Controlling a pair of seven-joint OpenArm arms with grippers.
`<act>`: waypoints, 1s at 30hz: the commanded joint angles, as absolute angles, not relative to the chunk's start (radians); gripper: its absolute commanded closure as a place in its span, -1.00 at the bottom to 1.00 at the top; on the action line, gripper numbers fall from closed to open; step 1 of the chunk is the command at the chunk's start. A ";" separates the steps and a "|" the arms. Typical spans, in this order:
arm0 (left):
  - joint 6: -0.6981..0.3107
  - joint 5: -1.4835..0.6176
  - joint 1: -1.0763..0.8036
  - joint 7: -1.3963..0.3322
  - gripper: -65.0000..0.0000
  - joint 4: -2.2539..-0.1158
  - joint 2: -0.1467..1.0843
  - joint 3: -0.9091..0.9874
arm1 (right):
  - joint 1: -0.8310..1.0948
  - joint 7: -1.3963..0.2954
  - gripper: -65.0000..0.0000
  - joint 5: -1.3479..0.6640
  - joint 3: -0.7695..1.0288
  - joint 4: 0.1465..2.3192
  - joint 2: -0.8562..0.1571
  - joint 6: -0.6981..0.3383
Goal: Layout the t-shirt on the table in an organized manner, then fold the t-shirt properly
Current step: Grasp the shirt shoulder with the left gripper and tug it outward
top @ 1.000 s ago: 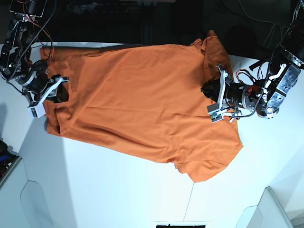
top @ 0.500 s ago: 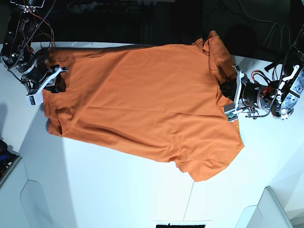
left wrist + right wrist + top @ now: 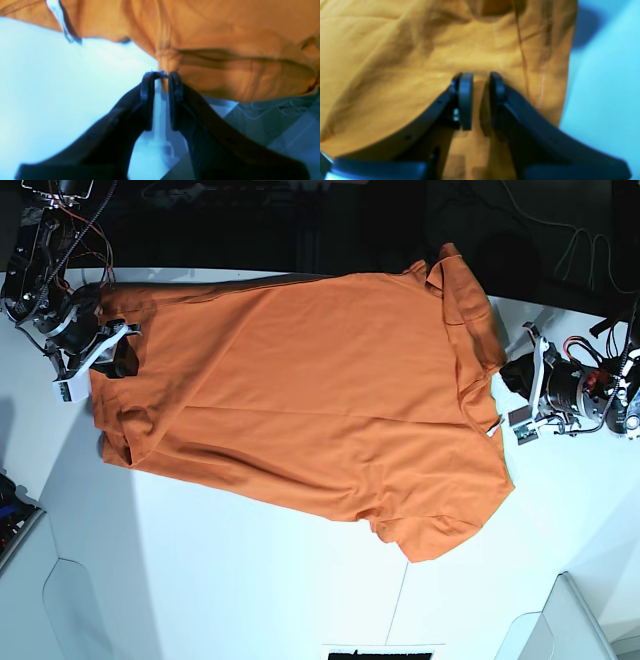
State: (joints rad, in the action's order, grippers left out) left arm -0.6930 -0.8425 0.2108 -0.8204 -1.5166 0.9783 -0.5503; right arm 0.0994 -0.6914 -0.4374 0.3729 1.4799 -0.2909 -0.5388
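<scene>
The orange t-shirt [image 3: 310,400] lies spread flat on the white table [image 3: 250,580], its collar toward the base view's right and its hem toward the left. My left gripper [image 3: 512,385] hangs above bare table just right of the collar. In the left wrist view its jaws [image 3: 161,75] stand a narrow gap apart with only table between them, and a collar fold of the t-shirt [image 3: 225,50] lies at the tips. My right gripper [image 3: 112,360] is over the hem. In the right wrist view it [image 3: 481,75] is slightly open, with flat cloth [image 3: 395,50] beneath.
A thin dark seam [image 3: 398,610] crosses the table near the front. Grey rounded pieces sit at the front left [image 3: 70,610] and front right [image 3: 565,615]. Cables hang behind both arms along the dark far edge. The table's edge and floor [image 3: 275,130] show beside the left gripper.
My left gripper has drawn back to the right, off the collar and over bare table. My right gripper shifted toward the far edge along the hem, then held still.
</scene>
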 commanded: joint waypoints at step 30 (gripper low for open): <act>-0.698 -0.855 0.150 -0.807 1.00 -1.528 0.844 -0.398 | 0.097 -0.714 0.60 -0.434 0.376 1.478 -0.302 -0.535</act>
State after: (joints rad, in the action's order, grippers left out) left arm -0.6930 -0.8459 0.1307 -0.8223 -1.5162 0.8227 -0.4118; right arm 0.0994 -0.6842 -0.4561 0.3729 1.4788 -0.2913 -0.5392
